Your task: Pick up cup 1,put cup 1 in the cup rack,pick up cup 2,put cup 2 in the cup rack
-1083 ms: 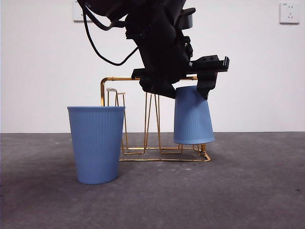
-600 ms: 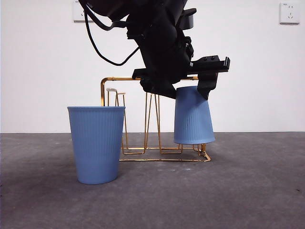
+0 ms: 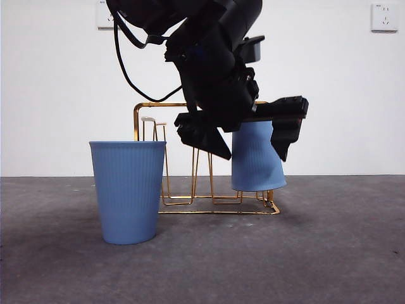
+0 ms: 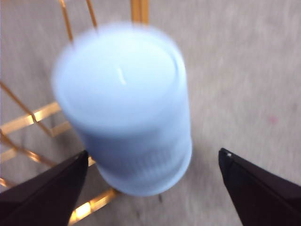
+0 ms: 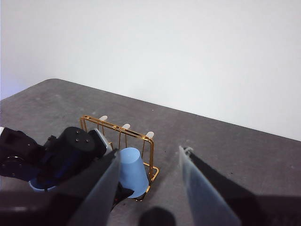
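A blue ribbed cup (image 3: 256, 161) hangs upside down and slightly tilted on a peg at the right end of the gold wire cup rack (image 3: 190, 204). My left gripper (image 3: 250, 134) is open around its upper part, one jaw on each side. In the left wrist view the cup (image 4: 127, 103) is blurred, with the jaws wide apart beside it (image 4: 153, 162). A second blue cup (image 3: 128, 190) stands upright on the table, in front of the rack's left end. My right gripper (image 5: 148, 165) hangs open and empty, high above the table.
Bare pale-tipped pegs (image 3: 152, 120) stand at the rack's left end. The grey table (image 3: 316, 253) stretches out on all sides. From above, the right wrist view takes in the rack (image 5: 117, 126), the hung cup (image 5: 132, 173) and the left arm (image 5: 61, 155).
The left gripper has dropped lower around the upside-down cup and its arm has tilted. The cup leans a little more. The standing cup has not moved.
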